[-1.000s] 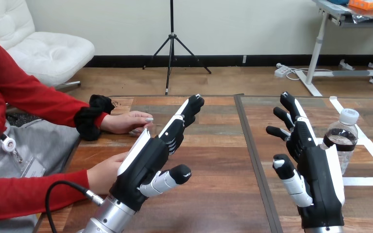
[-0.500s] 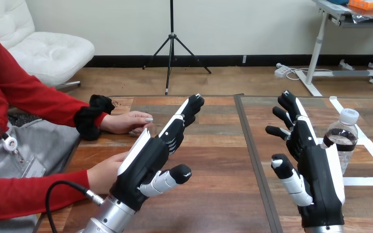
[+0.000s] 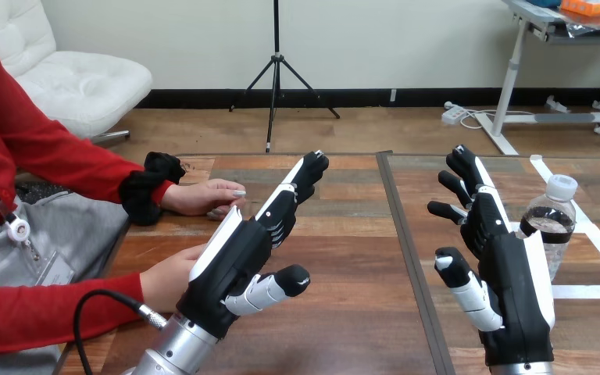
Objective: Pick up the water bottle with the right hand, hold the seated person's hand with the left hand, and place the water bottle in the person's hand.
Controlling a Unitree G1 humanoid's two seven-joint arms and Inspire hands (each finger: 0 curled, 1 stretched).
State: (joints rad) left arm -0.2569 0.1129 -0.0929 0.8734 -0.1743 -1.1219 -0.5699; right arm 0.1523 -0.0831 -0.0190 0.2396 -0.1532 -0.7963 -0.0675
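Observation:
A clear water bottle [image 3: 551, 223] with a white cap and a dark band stands upright on the table at the right. My right hand [image 3: 504, 273] is just left of it, fingers straight, open, partly covering its lower side; I cannot tell whether they touch. My left hand [image 3: 242, 254] is raised over the table's left half, open, fingers pointing away. The person's hand at the view's left [image 3: 168, 277] lies right behind its palm; contact is unclear. The person's other hand [image 3: 207, 195] rests loosely curled on the table farther back, apart from my fingers.
A dark seam [image 3: 406, 250] runs down the wooden table [image 3: 344, 266] between my two hands. White tape lines [image 3: 594, 234] mark the tabletop around the bottle. The person's red sleeve [image 3: 39, 308] lies along the table's left edge.

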